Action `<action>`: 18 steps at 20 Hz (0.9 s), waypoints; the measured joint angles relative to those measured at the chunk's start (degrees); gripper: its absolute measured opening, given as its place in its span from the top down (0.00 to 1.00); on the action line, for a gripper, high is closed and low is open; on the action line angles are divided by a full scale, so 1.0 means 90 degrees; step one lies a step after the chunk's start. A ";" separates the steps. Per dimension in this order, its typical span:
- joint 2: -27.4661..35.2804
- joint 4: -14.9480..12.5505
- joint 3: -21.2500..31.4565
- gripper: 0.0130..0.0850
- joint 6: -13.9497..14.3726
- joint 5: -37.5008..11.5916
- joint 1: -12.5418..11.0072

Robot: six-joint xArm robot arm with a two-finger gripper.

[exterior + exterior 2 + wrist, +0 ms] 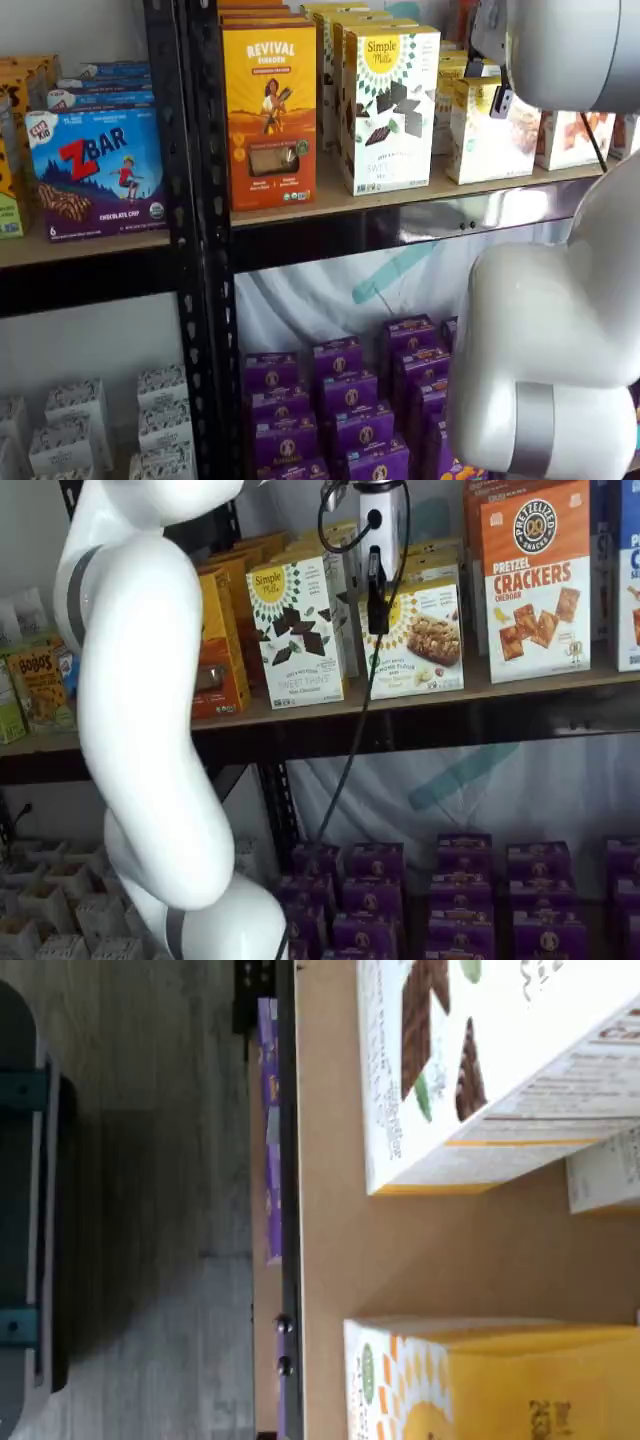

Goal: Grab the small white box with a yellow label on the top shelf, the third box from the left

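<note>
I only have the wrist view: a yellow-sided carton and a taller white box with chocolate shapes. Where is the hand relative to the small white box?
Observer: In a shelf view the hand hangs in front of the small white box, across the left part of its front face.
Operator: Open or shut?
Observer: Cannot tell. The fingers show side-on, as one dark bar.
Operator: What stands on the carton's far side from the chocolate box?
Observer: An orange-and-white pretzel crackers box, taller, also on the top shelf, with a gap between them.
</note>
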 joint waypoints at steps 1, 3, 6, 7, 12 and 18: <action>0.0028 -0.0071 -0.0030 0.00 0.0019 0.0042 0.0028; 0.0109 -0.0222 -0.0107 0.00 0.0059 0.0160 0.0089; 0.0206 -0.0358 -0.0191 0.00 0.0088 0.0275 0.0134; 0.0260 -0.0413 -0.0251 0.00 0.0097 0.0342 0.0149; 0.0367 -0.0455 -0.0373 0.00 0.0110 0.0428 0.0163; 0.0495 -0.0433 -0.0543 0.00 0.0142 0.0494 0.0187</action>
